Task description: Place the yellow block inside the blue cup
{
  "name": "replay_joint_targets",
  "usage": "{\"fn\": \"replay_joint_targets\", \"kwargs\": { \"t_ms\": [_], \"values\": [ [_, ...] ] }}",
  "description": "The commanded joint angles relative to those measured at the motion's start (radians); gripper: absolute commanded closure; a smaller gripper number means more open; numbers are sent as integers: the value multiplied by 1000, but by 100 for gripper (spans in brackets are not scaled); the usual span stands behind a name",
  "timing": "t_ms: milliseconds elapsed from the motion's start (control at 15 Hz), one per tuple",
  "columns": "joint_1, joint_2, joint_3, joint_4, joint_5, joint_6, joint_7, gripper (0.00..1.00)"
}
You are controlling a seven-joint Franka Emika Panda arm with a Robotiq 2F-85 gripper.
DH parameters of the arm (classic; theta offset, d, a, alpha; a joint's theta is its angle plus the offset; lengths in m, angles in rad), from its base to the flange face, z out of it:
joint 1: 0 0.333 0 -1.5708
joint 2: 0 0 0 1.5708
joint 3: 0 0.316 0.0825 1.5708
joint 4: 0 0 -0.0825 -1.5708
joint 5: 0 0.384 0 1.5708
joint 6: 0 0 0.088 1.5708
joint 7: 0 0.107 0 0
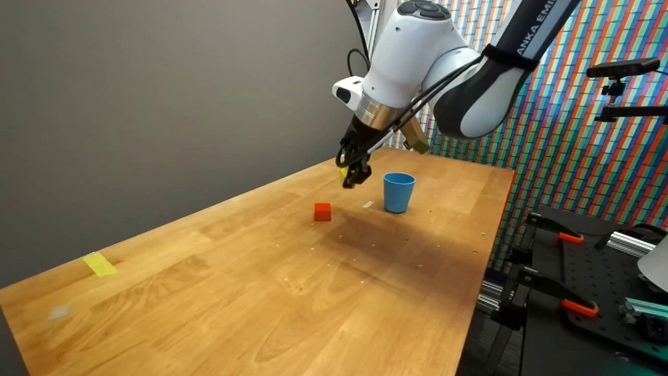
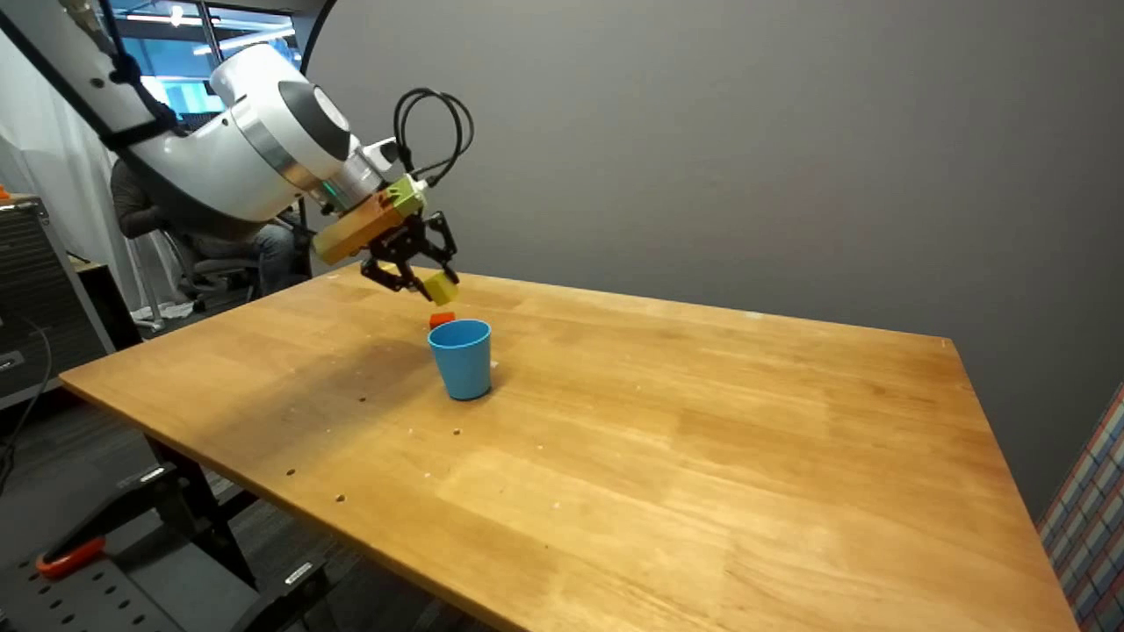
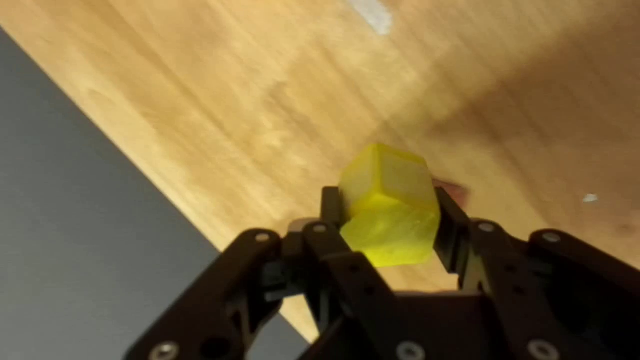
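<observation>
Over grained wooden surface (image 1: 235,303), the hand (image 2: 441,285) clamps with its tips the cube-like yellow block (image 3: 390,207); the blue cup (image 2: 463,364) tapers downward.

Red block (image 3: 456,192), blurred, partly hidden behind the gripper (image 3: 389,211) in the wrist view; yellow block (image 1: 343,174), largely covered in an exterior view; arm (image 2: 224,167), cut off in both exterior views.

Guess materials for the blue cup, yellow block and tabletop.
Blue cup: likely plastic, satin; uniform colour, thin even rim.
Yellow block: smooth, low sheen, flat yellow faces; plastic or painted wood, can't tell.
Tabletop: probably wood, satin finish; grain and joined strips show, though printed laminate isn't ruled out.
</observation>
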Motion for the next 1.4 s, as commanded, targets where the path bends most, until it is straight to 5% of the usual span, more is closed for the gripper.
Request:
{"fn": "replay_joint_targets", "kwargs": {
  "t_ms": [0, 333, 600, 800, 867, 1333],
  "values": [
    [168, -82, -245, -3, -12, -163, 75, 79],
    [206, -181, -371, -11, 27, -467, 73, 79],
    [180, -254, -339, -10, 146, -700, 46, 79],
    [182, -282, -297, -13, 246, -769, 39, 79],
    [65, -337, -166, -5, 190, -791, 100, 79],
    [-351, -330, 311, -22, 176, -596, 119, 79]
  ]
}}
